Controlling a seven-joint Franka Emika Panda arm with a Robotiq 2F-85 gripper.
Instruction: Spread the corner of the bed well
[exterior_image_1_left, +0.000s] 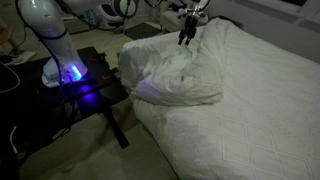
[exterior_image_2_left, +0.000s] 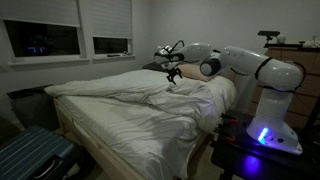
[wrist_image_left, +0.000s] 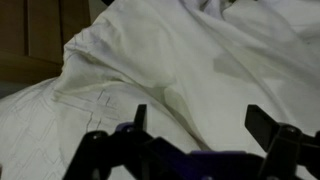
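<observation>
The bed (exterior_image_1_left: 260, 110) (exterior_image_2_left: 120, 125) fills most of both exterior views, white with a quilted cover. Its corner (exterior_image_1_left: 175, 75) (exterior_image_2_left: 195, 100) is a puffy, wrinkled duvet flap bunched up at the near end beside the robot base. My gripper (exterior_image_1_left: 184, 38) (exterior_image_2_left: 173, 77) hangs open just above the duvet, behind the bunched flap. In the wrist view the gripper (wrist_image_left: 200, 118) shows two dark fingers spread wide with only creased white duvet (wrist_image_left: 180, 60) below them and nothing between them.
A small black table (exterior_image_1_left: 70, 95) (exterior_image_2_left: 255, 155) carries the robot base with a blue light. Windows (exterior_image_2_left: 60, 40) stand behind the bed. A dark case (exterior_image_2_left: 30, 155) sits on the floor at the bed's foot. A dresser (exterior_image_2_left: 300, 65) stands at the right.
</observation>
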